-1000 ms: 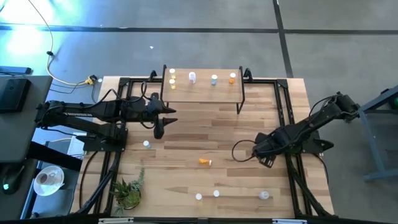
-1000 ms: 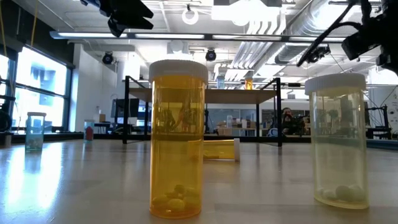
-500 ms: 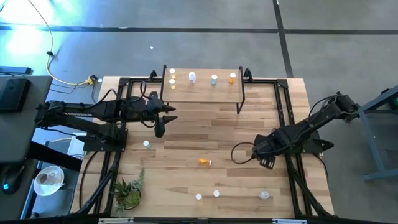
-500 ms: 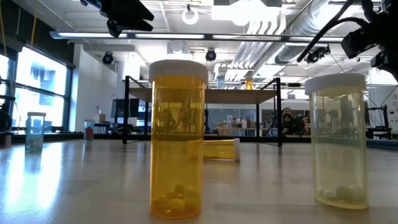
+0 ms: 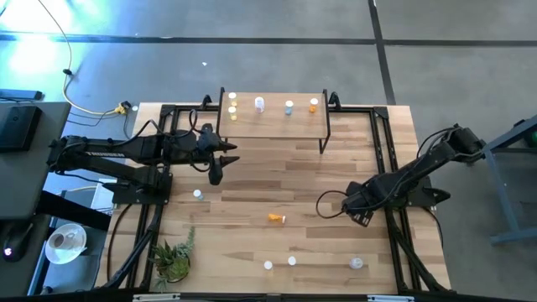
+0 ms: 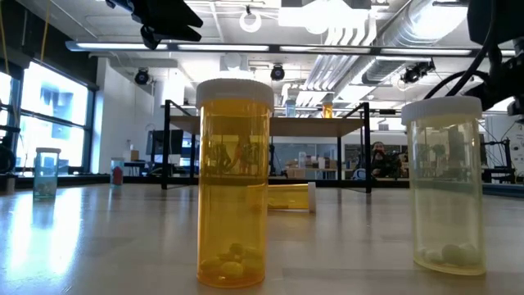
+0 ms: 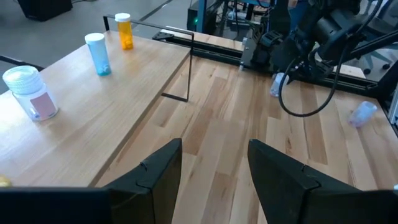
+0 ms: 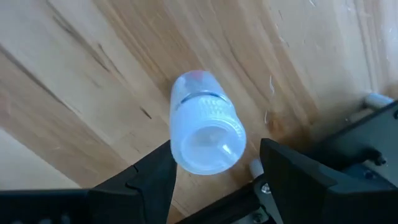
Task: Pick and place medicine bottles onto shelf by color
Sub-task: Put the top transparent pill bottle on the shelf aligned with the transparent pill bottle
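Now the right gripper [image 8: 214, 171], fingers spread around a bluish bottle [image 8: 202, 124] at the table's right, could tip it in closing; the left gripper [image 7: 214, 165] waits near the shelf [image 7: 106, 118], fingers apart.

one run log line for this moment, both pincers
left pincer: open, empty, beside shelf | right pincer: open, straddling bluish bottle on table

A pale bluish bottle [image 8: 204, 123] with a ribbed white cap fills the frame centre, over light, streaky wood table [image 8: 81, 74]. Black fingers [image 8: 140, 183] frame the lower corners.
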Robot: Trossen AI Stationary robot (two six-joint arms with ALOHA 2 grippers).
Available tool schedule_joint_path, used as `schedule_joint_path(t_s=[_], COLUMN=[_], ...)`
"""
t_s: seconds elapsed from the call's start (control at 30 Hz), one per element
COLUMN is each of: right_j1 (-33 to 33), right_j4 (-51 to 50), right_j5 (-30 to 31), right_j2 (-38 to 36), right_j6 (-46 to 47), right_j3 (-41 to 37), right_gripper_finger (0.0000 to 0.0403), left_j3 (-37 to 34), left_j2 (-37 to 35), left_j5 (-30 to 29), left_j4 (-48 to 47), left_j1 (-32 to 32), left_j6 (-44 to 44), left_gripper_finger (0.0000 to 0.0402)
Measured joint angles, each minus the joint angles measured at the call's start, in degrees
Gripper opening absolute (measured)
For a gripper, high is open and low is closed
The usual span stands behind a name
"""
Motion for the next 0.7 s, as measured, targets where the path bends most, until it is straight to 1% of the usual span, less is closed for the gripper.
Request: schedule_joint_path(t_s=[0.2, 0.57, 0.7], right_j1=[0.0, 0.0, 0.0], right_j4=[1.0, 4.7, 4.8], right_j5=[-0.1, 0.3, 1.8], right_j2=[0.0, 0.0, 0.0], right_j6=[-2.8, -3.4, -3.2], right_j3=[0.0, 0.0, 0.0], right_gripper_finger=[0.0220, 0.0220, 0.0220], left_j3=[0.0, 0.0, 0.0], left_j2=[0.0, 0.0, 0.0], left_j5=[0.0, -0.2, -0.2], left_j4=[0.0, -0.4, -1.3], left_j1=[0.0, 0.0, 0.0], left_j6=[0.0, 0.0, 0.0], left_gripper_finger=[0.0172, 0.0172, 0.0172])
